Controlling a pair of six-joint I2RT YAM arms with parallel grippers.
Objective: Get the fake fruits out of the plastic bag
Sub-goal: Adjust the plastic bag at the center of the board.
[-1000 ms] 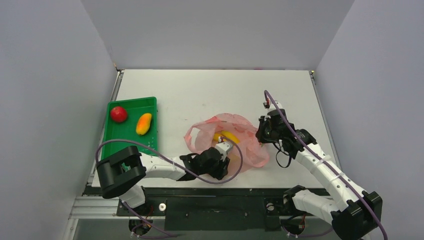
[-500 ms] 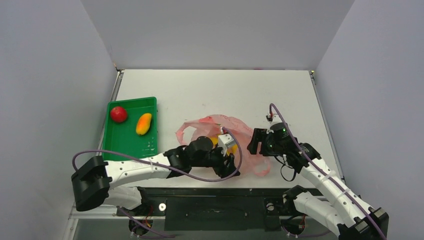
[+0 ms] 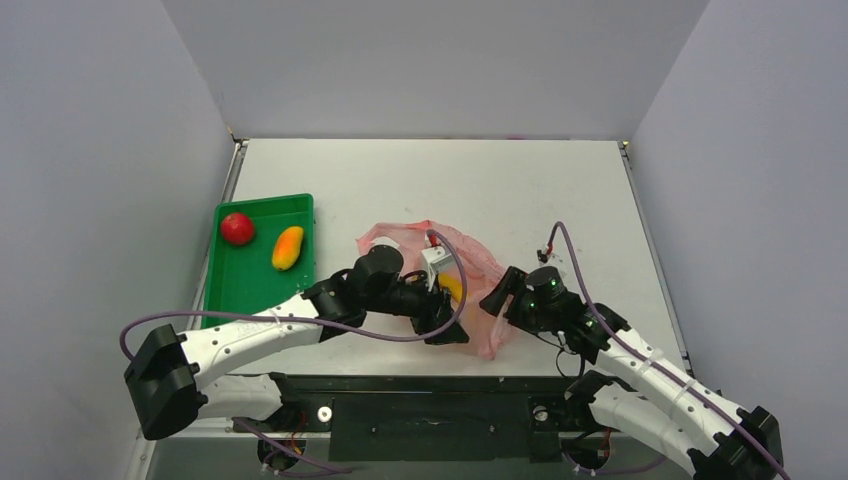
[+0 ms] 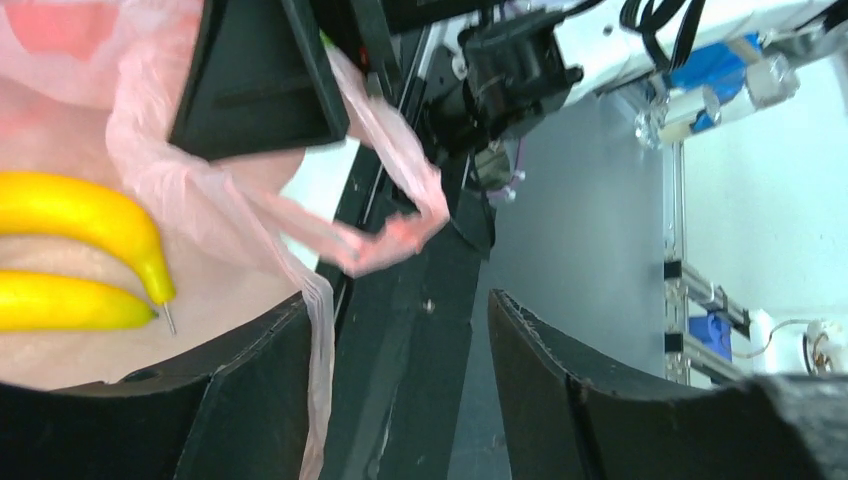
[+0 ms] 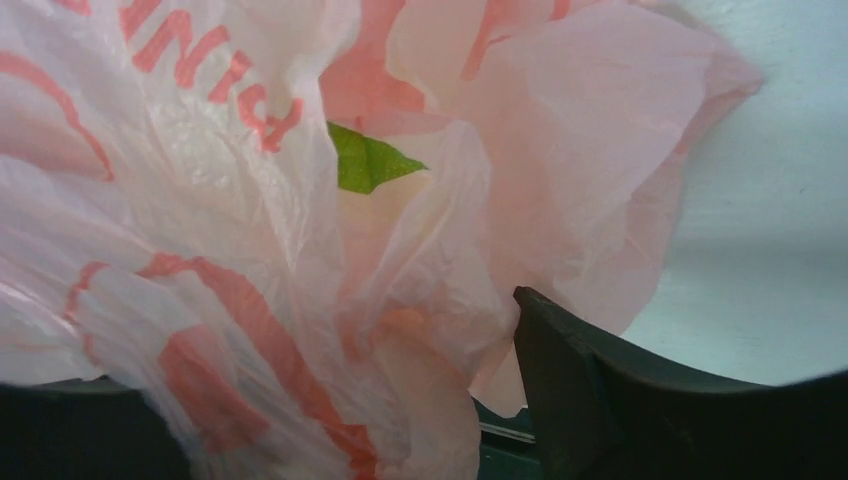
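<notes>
**Left gripper** (image 4: 397, 300): jaws spread, nothing held. A fold of the plastic bag (image 3: 478, 262) drapes over one finger. The two yellow bananas (image 4: 80, 215) lie inside the bag just beside that finger, not between the jaws.

**Right gripper** (image 3: 495, 298): at the bag's right side, jaws likewise apart. Film is bunched between them and, as far as can be judged, is not clamped.

**Change noted:** a second ago the left arm lay folded at the bag's near side. It has since lifted its gripper almost straight up. The right gripper has dropped from the bag's far-right edge to its near-right corner, where the film now crumples.

**Judgement:** extraction is in hand, but no banana is gripped yet.

**Well left of the bag:** the green tray (image 3: 232, 290) holds an orange-yellow fruit (image 3: 287, 247) and a red fruit (image 3: 237, 228), both unmoved.

**Views compared:**
- Only the left wrist view shows both bananas and the open jaws.
- The overhead view gives a mere sliver of yellow.
- The right wrist view shows film and a small green patch (image 5: 365, 160), unidentified.
</notes>
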